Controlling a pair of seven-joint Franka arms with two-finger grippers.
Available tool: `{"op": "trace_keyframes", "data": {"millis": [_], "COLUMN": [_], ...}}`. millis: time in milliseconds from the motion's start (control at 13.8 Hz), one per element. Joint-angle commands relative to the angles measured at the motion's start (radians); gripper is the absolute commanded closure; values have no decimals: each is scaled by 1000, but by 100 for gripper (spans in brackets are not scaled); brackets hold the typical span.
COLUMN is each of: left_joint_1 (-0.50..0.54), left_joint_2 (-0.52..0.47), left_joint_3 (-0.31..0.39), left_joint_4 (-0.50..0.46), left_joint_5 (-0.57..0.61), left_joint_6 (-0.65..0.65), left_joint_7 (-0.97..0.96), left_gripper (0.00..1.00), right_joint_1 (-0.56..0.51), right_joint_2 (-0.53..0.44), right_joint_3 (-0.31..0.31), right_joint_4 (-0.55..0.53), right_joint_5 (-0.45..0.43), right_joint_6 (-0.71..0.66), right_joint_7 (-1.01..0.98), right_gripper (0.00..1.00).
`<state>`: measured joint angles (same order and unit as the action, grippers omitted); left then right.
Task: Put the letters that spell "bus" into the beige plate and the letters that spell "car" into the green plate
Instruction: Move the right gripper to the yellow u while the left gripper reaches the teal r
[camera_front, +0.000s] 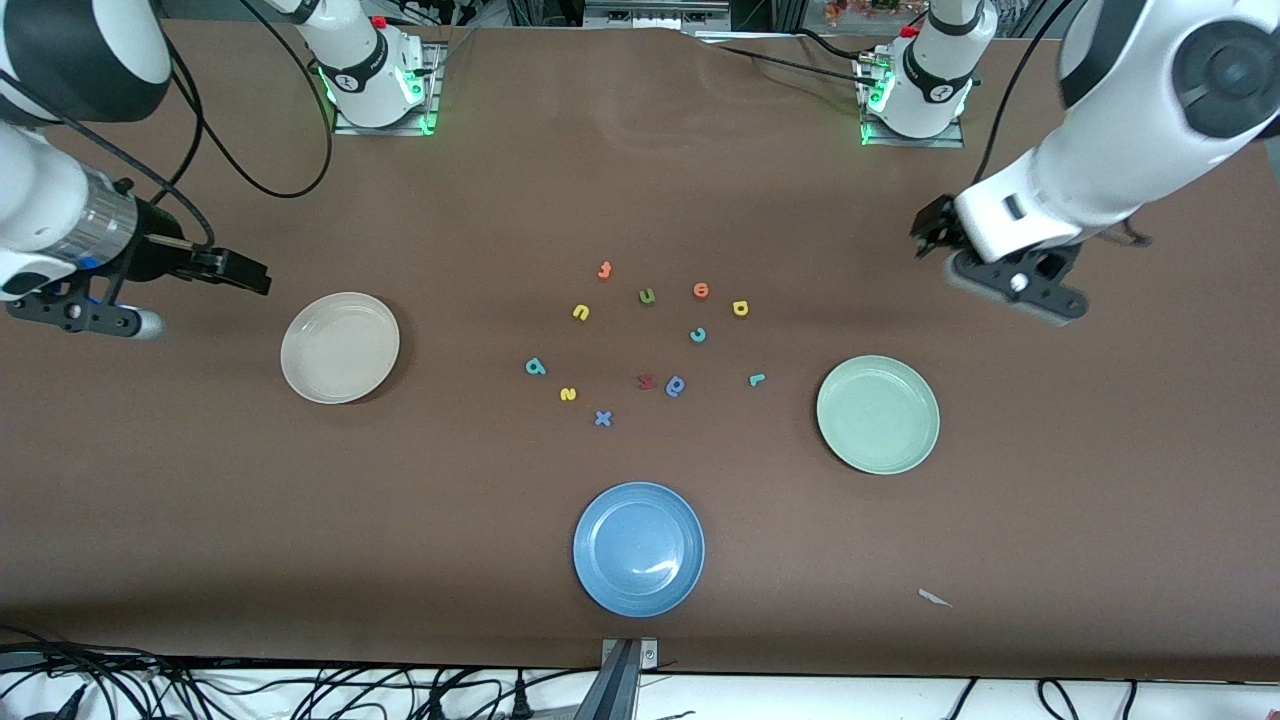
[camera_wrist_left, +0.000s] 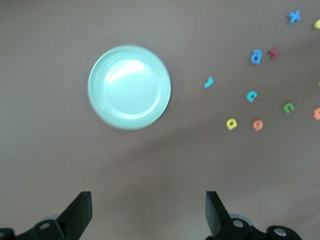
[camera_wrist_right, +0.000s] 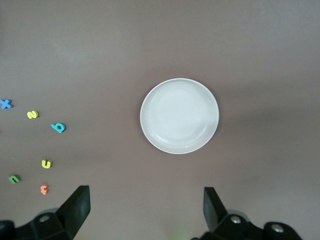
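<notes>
The letters lie scattered mid-table. Teal b (camera_front: 535, 367), yellow u (camera_front: 581, 313) and yellow m (camera_front: 568, 394) are toward the empty beige plate (camera_front: 340, 347). Teal c (camera_front: 698, 335), yellow a (camera_front: 740, 308) and teal r (camera_front: 757, 379) are toward the empty green plate (camera_front: 878, 413). My left gripper (camera_front: 930, 230) hangs open and empty in the air at its end of the table; its wrist view shows the green plate (camera_wrist_left: 129, 87) and teal r (camera_wrist_left: 209, 82). My right gripper (camera_front: 245, 272) hangs open and empty beside the beige plate (camera_wrist_right: 179, 115).
An empty blue plate (camera_front: 639, 548) sits nearest the front camera. Among the letters lie a green u (camera_front: 647, 296), orange e (camera_front: 701, 290), orange f (camera_front: 604, 269), blue x (camera_front: 602, 418), a maroon letter (camera_front: 646, 380) and a blue rounded letter (camera_front: 676, 386). A paper scrap (camera_front: 934, 597) lies near the front edge.
</notes>
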<state>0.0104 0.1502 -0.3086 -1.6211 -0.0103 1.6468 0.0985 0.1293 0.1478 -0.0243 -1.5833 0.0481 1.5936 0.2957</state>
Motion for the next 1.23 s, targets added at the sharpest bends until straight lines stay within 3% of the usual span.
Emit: {"op": "trace_keyframes", "data": {"millis": [0,362,652,943,1160], "left_joint_1": [-30,-116,-176,-181,-184], "left_joint_2": [125,311,422,436,448], "left_joint_3": [-14,-14,-12,-10,-9], "left_joint_4": [24,23,7,3,1], "left_joint_5": [12,21,27,27,48], "left_joint_6": [95,315,421,433,432], "left_joint_7": [3,-58,-60,-60,-62], "left_gripper": [0,0,0,0,0], "right_joint_1": [56,203,334,424,487], "right_joint_2": [9,32,123,179,237], "right_joint_3": [-5,-3,-3,-3,-3], "right_joint_4": [-32,-179,-210,-309,-331], "right_joint_5": [15,12,10,9,10], "right_joint_6": [51,251,353,584,681], "right_joint_7": [86,359,581,810,914], "right_gripper": [0,0,0,0,0]}}
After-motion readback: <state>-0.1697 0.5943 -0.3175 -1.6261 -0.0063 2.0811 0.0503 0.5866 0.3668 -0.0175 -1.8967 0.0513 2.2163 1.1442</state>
